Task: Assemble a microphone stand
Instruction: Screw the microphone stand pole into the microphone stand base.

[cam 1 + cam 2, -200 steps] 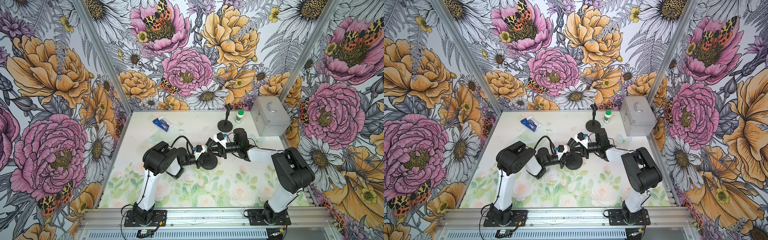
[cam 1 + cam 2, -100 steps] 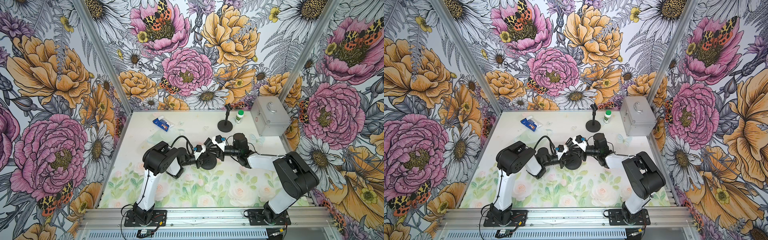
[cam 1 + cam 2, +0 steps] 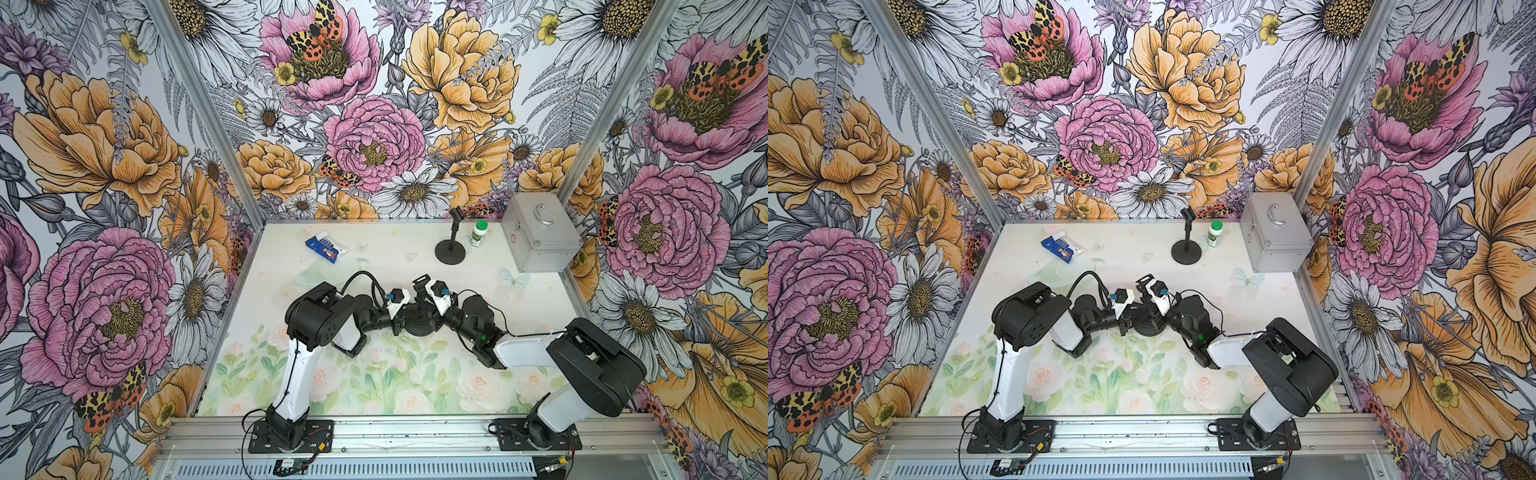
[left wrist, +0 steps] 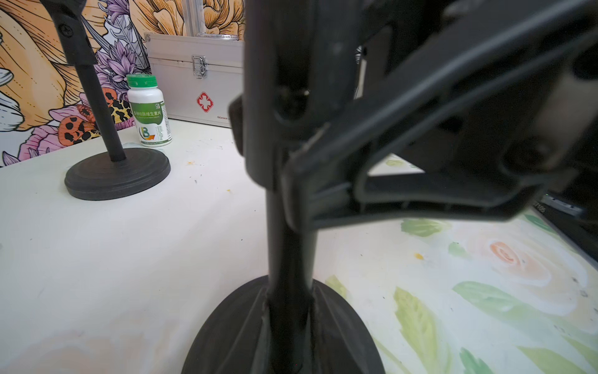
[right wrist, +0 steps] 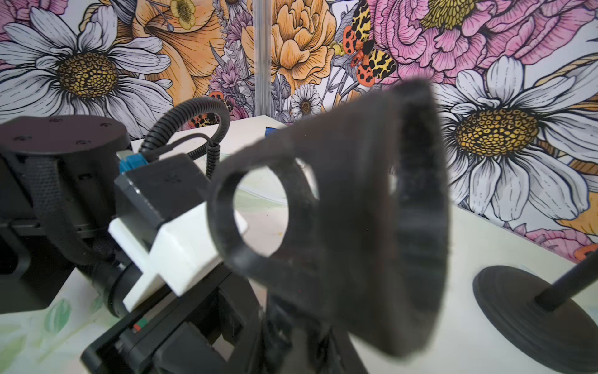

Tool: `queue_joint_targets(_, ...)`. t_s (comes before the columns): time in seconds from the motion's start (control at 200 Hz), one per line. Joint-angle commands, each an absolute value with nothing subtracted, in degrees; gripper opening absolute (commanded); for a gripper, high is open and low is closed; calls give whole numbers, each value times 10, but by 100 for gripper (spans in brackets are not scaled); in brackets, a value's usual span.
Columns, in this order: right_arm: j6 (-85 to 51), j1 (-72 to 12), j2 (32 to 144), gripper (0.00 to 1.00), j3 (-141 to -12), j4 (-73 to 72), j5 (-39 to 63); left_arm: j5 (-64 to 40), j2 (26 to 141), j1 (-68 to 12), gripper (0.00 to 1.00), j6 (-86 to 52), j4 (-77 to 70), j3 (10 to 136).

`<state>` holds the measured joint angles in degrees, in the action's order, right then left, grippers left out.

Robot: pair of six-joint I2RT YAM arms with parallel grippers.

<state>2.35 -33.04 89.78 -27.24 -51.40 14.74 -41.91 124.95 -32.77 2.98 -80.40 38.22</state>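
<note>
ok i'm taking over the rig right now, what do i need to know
Left gripper: part open, seemingly on the pole, which stands upright in the base mid-table.
Right gripper: at the clip on top of the pole; grip unclear.
Done: pole in base; clip looks to be on top.
Left: check the clip sits tight, then let go.
A second stand at the back is whole.

**High Pair, Low Wrists**

Both top views look down from above the front rail [image 3: 399,432] onto the whole table [image 3: 395,245]. The wrist cameras sit low and close: left facing the metal case [image 4: 181,84], right facing the left arm [image 5: 64,181]. All show the far stand [image 3: 450,249].
</note>
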Motion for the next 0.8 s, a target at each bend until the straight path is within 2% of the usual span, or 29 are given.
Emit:
queue_joint_targets(0.0, 54, -257, 910, 39, -314, -454, 369, -443, 1257, -330, 20, 36, -809, 378)
queue_joint_targets(0.06, 87, -245, 914, 40, -345, -388, 454, -444, 1256, -330, 20, 36, -809, 378)
queue_joint_targets(0.135, 125, -236, 923, 41, -389, -304, 511, -444, 1256, -330, 19, 37, -809, 378)
queue_joint_targets(0.38, 163, -211, 949, 41, -455, -227, 557, -444, 1257, -329, 19, 38, -809, 376)
queue_joint_targets(0.51, 169, -209, 951, 28, -458, -216, 558, -442, 1258, -330, 20, 37, -809, 377)
queue_joint_targets(0.595, 169, -213, 945, 13, -448, -218, 525, -441, 1258, -329, 24, 37, -809, 377)
queue_joint_targets(0.66, 163, -226, 937, 0, -428, -236, 463, -441, 1257, -330, 27, 35, -809, 378)
queue_joint_targets(0.796, 86, -275, 923, 0, -353, -382, 243, -438, 1258, -330, 33, 33, -809, 378)
